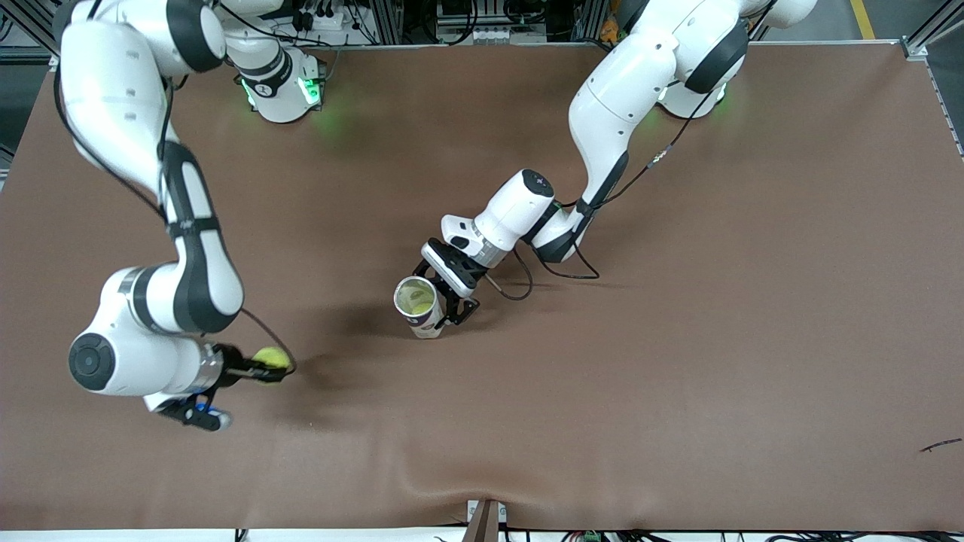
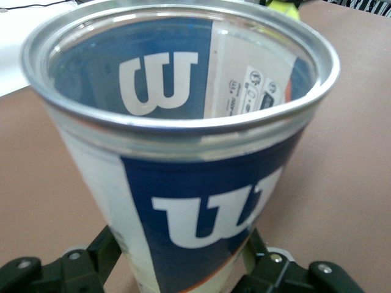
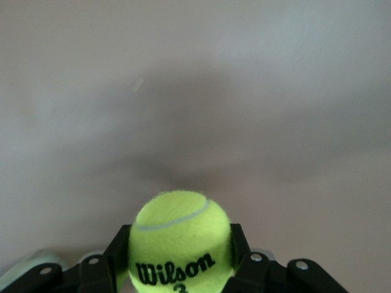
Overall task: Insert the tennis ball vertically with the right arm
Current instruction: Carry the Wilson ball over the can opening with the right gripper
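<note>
A brown table (image 1: 678, 361) fills nearly the whole front view, its cloth rippling along the lower edge and a small dark scrap (image 1: 941, 446) lying at the lower right.

The tennis ball (image 1: 271, 359) is bright yellow-green and fuzzy, with a pale curved seam; in the right wrist view it reads "Wilson" in black script with part of a numeral beneath. It sits at the lower left of the front view, clenched between the black fingers (image 3: 241, 247) of the right gripper (image 1: 265, 370), whose arm (image 1: 188, 248) runs down the frame's left side to a silver wrist cuff.

Near the frame's centre the left gripper (image 1: 444, 305) grasps a can (image 1: 419, 306) low on its side. The can stands open-mouthed with a silver metal rim, and yellow shows inside it. Its label is navy and white with a large white "W" logo and an orange stripe near the base; the fine print on the white panel cannot be read.

Bare brown surface lies between ball and can, and much more stretches across the right half and lower part of the frame.
</note>
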You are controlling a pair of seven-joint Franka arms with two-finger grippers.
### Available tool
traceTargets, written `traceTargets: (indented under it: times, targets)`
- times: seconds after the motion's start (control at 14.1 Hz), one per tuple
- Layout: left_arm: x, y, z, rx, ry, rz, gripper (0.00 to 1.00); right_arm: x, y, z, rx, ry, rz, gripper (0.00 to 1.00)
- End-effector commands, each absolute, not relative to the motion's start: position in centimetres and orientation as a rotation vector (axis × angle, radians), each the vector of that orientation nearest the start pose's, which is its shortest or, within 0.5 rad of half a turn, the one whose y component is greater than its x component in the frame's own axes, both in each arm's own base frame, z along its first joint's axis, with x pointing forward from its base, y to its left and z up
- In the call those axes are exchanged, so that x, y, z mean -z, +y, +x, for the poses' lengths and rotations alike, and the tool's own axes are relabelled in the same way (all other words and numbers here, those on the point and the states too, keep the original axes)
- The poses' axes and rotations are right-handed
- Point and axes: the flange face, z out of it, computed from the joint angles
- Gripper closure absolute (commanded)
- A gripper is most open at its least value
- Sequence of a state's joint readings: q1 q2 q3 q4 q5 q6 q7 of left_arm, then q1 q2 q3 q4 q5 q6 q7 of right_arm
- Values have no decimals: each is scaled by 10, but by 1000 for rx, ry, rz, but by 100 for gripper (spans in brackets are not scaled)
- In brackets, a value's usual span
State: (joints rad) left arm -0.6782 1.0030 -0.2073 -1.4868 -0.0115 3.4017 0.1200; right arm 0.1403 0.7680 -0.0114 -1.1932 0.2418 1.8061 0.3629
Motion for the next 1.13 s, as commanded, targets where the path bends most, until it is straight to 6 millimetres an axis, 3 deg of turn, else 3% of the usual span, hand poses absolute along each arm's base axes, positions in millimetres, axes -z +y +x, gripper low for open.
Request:
traceTargets:
  times: [0.0, 0.14, 0.35, 0.85, 1.06]
  targets:
    - [-196, -551, 510, 1478, 1294, -3006, 16, -365, 160, 703, -434, 616, -2787, 62]
    - [-196, -551, 510, 1478, 1294, -3006, 16, -383, 185, 691, -503, 684, -2729, 62]
    - [-196, -551, 510, 1481, 1291, -3007, 16, -395, 229, 676, -593, 806, -2650, 61]
    - [-196, -550, 511, 1481, 1291, -3006, 16, -399, 272, 670, -718, 975, -2422, 61]
    - [-196, -551, 510, 1488, 1289, -3005, 16, -398, 293, 667, -685, 974, -2422, 60]
